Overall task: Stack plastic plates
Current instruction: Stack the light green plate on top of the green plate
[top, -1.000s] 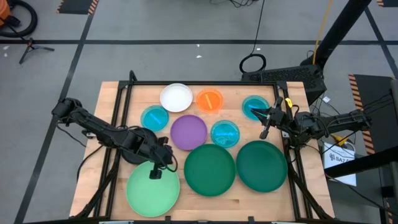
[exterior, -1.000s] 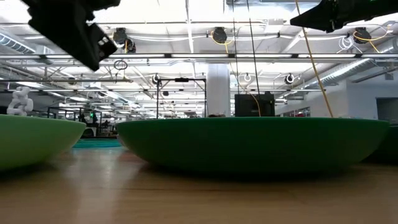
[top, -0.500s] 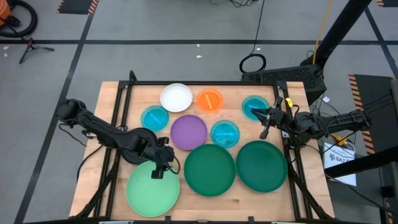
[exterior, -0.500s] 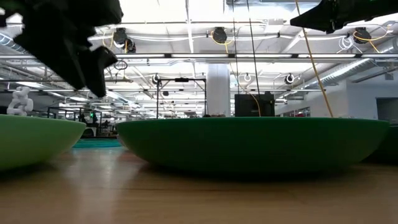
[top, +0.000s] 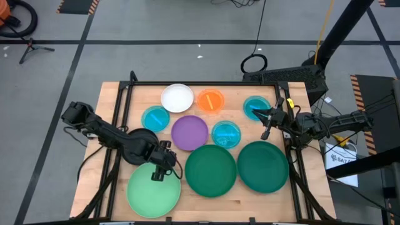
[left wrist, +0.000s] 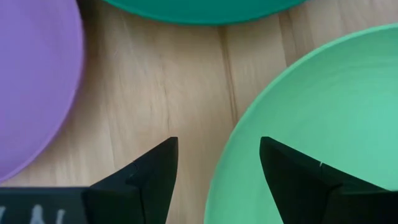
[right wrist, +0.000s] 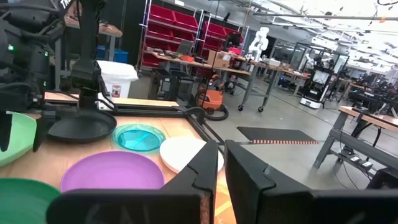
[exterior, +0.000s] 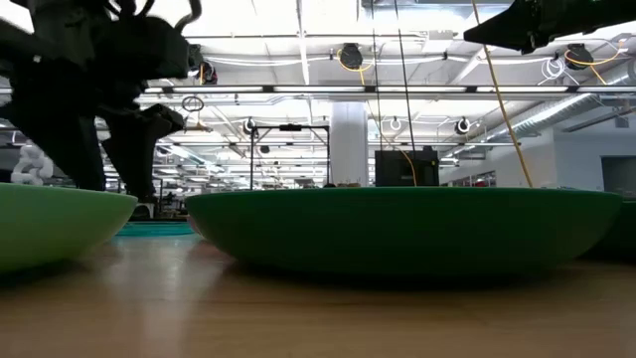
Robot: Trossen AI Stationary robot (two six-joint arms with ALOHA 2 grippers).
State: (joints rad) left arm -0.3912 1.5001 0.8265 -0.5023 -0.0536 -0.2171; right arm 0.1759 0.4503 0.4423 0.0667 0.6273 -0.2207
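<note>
Left wrist view shows the left gripper (left wrist: 217, 180) spread wide, straddling the light green plate (left wrist: 311, 137) rim near the table's (top: 112, 125) front-left corner. Lower squarely before pinching, keeping clear of the purple plate (top: 189, 132). The right gripper (top: 267, 122), clenched empty, waits by the right edge.

My wooden tabletop (top: 112, 100) stands on a grey concrete floor (top: 156, 25) marked with dark tape lines (top: 187, 42). Hazard-striped mats (top: 78, 6) lie on the floor beyond the tabletop's far edge. A coiled black cable (top: 254, 63) lies on the floor just beyond the tabletop's far right corner. Behind the tabletop, the room is an open workshop: a white structural column (exterior: 349, 142), ceiling-mounted strip lighting (exterior: 298, 40), red storage bins on shelving (right wrist: 180, 28), and workbenches (right wrist: 367, 121) beside the column.
</note>
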